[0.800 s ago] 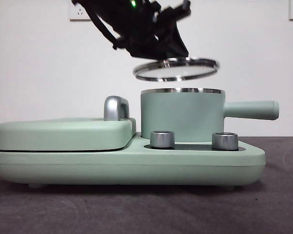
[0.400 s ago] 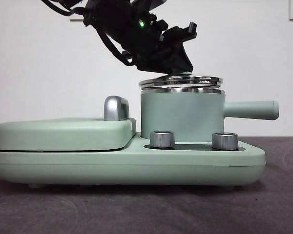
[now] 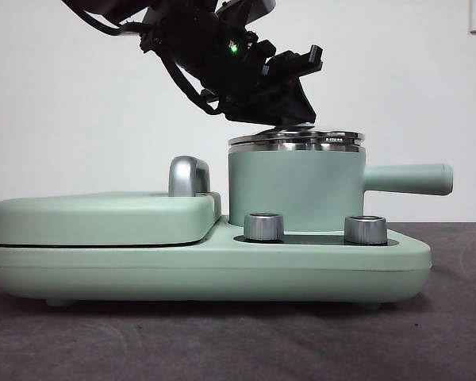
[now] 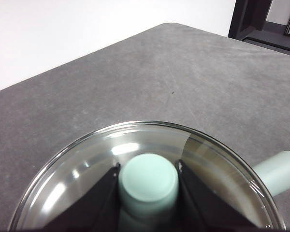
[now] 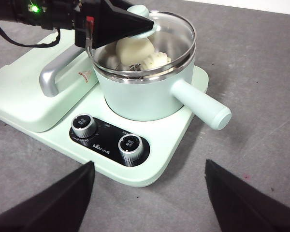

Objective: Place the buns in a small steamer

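Two buns [image 5: 135,52] already sit inside the small steamer [image 3: 295,190], visible through the glass lid [image 5: 169,34] from my right wrist camera. My left hand [image 4: 148,180] grips the lid's green knob [image 4: 148,181] between both jaws, resting the lid slightly tilted on the steel rim. My right hand [image 5: 147,193] hangs spread wide, well apart above the table [image 5: 261,121], waiting. I judge only the release remains.

The front view sits low at worktop [image 3: 238,341] height, close to the small steamer [image 3: 295,190], looking level at its side. The left wrist view looks down at a slant on the steamer's lid [image 4: 87,164] from very near. The right wrist view looks down from farther back, sharing steamer and lid.
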